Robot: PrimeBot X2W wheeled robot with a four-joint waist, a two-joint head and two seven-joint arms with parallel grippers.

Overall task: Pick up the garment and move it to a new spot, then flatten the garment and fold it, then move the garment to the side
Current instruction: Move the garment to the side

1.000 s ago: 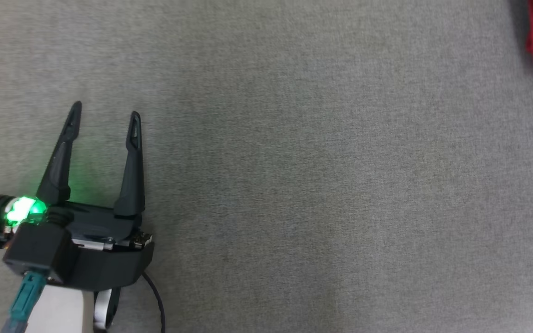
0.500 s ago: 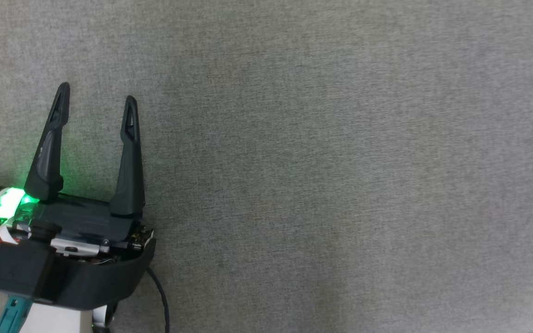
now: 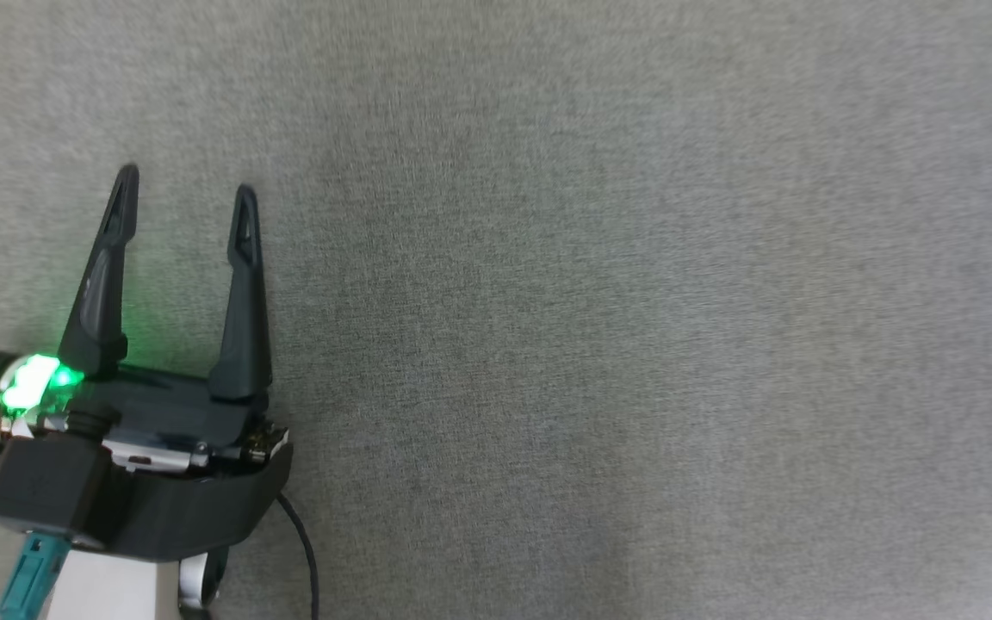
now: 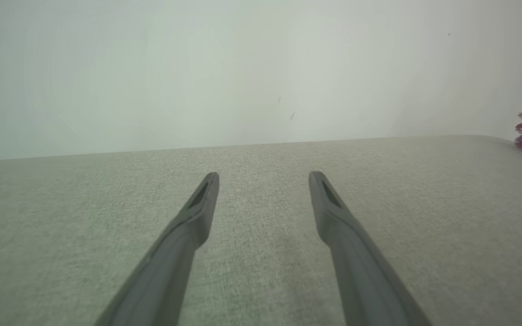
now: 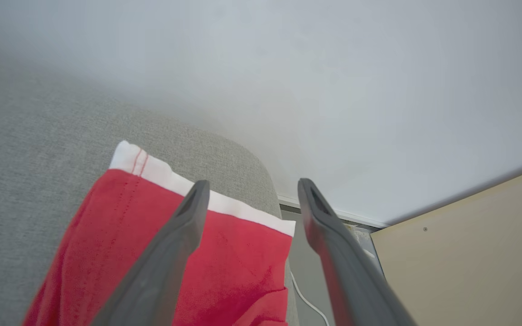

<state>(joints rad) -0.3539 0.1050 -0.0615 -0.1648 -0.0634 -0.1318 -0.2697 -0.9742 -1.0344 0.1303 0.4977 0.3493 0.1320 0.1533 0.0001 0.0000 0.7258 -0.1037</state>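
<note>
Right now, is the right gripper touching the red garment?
Cannot tell. Right wrist view: the right gripper has jaws open over the red garment, one overlapping it in view; neither contact nor gap shows.

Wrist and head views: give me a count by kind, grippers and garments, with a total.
Grippers: 2 (left gripper and right gripper, both open)
Garments: 1 (red garment lying on the grey surface)
Total: 3
</note>
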